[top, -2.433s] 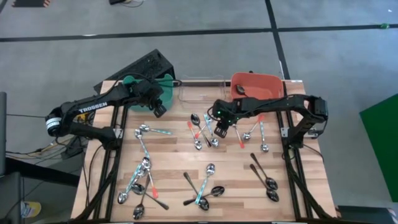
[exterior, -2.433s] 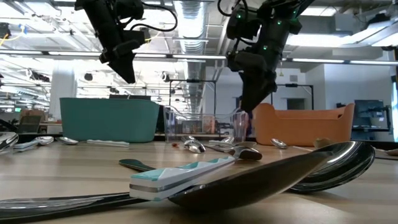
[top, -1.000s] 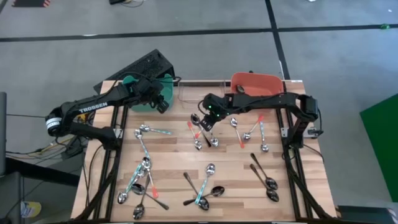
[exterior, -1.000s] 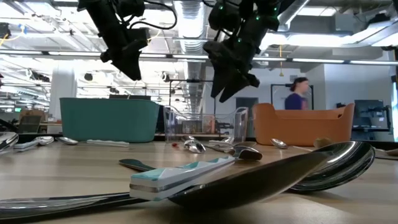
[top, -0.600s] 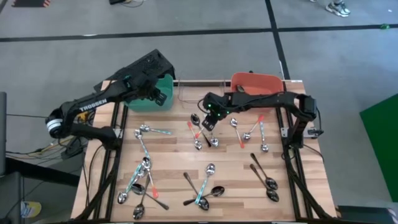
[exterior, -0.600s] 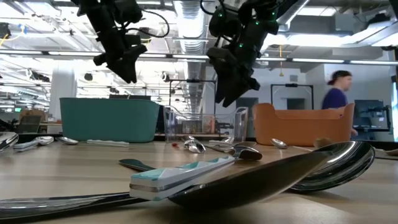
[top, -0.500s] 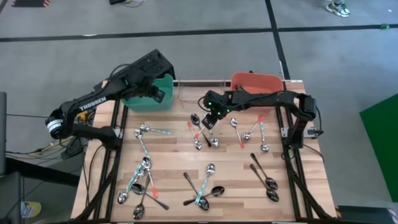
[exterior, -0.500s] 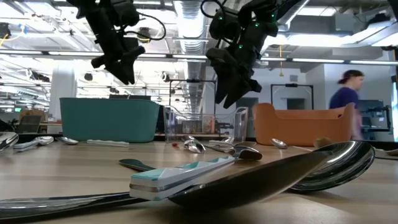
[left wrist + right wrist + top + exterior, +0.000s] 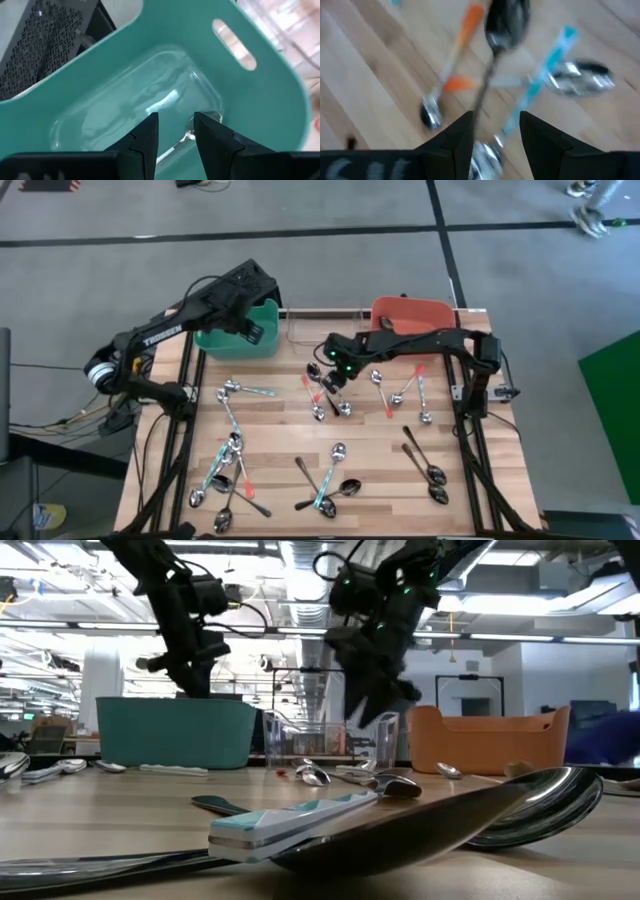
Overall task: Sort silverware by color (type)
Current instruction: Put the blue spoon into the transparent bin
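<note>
Tabletop spoons (image 9: 318, 392) lie directly beneath the right tool (image 9: 333, 370).

You can read one word only: "TROSSEN", in white capitals along the dark upper link of the left arm (image 9: 165, 332), which reaches over the table's left far corner. No other lettering, number or sign is legible in any view.
</note>
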Robot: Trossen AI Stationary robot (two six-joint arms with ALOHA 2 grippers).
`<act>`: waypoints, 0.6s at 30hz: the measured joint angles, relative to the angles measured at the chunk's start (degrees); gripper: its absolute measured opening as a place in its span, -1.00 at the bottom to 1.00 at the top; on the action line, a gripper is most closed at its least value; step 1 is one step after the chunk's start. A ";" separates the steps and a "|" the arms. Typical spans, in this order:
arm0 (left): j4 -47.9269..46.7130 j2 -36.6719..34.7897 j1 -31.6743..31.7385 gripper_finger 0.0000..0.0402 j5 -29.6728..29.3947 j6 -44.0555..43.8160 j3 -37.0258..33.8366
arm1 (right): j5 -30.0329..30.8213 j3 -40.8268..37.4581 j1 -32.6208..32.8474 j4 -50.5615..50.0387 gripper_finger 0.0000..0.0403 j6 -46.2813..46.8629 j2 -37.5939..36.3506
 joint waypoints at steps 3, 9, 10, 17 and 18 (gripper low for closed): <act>0.44 0.61 0.00 -0.44 0.27 0.83 0.01 | -1.53 -0.31 0.08 -1.71 -0.11 1.66 1.44; 1.38 0.64 0.16 -0.44 0.59 1.33 0.16 | -2.79 -0.25 0.83 -2.28 -0.11 5.07 4.31; 1.28 0.64 0.25 -0.44 0.70 1.94 0.27 | -2.46 -0.27 0.81 -2.07 -0.11 5.20 4.43; 1.30 0.64 0.26 -0.44 0.74 3.26 0.35 | -1.97 -0.28 0.60 -1.01 -0.11 8.27 6.72; 1.30 0.64 0.26 -0.44 0.74 3.27 0.35 | -2.01 -0.18 0.60 -0.45 -0.11 8.73 6.90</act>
